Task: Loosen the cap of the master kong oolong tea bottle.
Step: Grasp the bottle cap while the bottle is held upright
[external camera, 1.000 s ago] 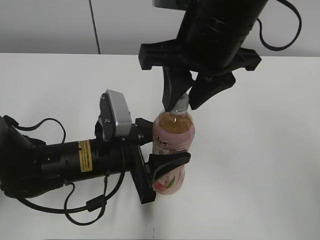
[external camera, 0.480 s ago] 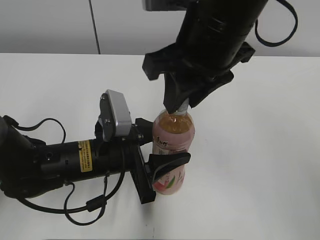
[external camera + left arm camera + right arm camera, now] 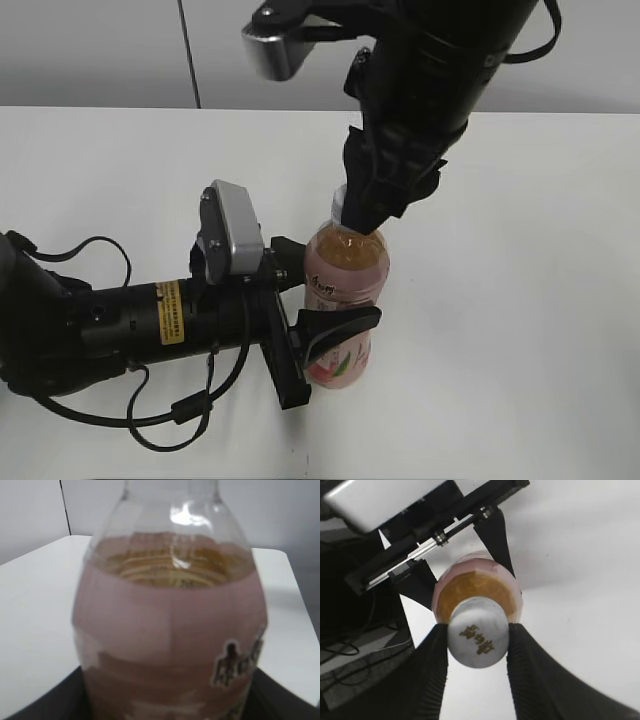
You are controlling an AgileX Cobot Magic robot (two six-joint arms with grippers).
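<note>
The master kong oolong tea bottle (image 3: 348, 270) stands upright on the white table, amber tea above its pink label (image 3: 170, 625). My left gripper (image 3: 340, 288) lies low from the left and is shut on the bottle's labelled body; its dark fingers (image 3: 45, 702) show at both bottom corners of the left wrist view. My right gripper (image 3: 360, 212) comes down from above, shut on the white cap (image 3: 478, 638), with one black finger pressed against each side. From outside, only a sliver of the cap (image 3: 338, 205) shows.
The left arm and its silver wrist camera (image 3: 230, 232) lie across the table's left half, with loose black cables (image 3: 150, 420) trailing near the front edge. The white table (image 3: 520, 330) runs back to a grey wall.
The right gripper has narrowed onto the cap and twisted around it, and its wrist camera has swung into view at the upper left. The bottle and the left arm have stayed still.
</note>
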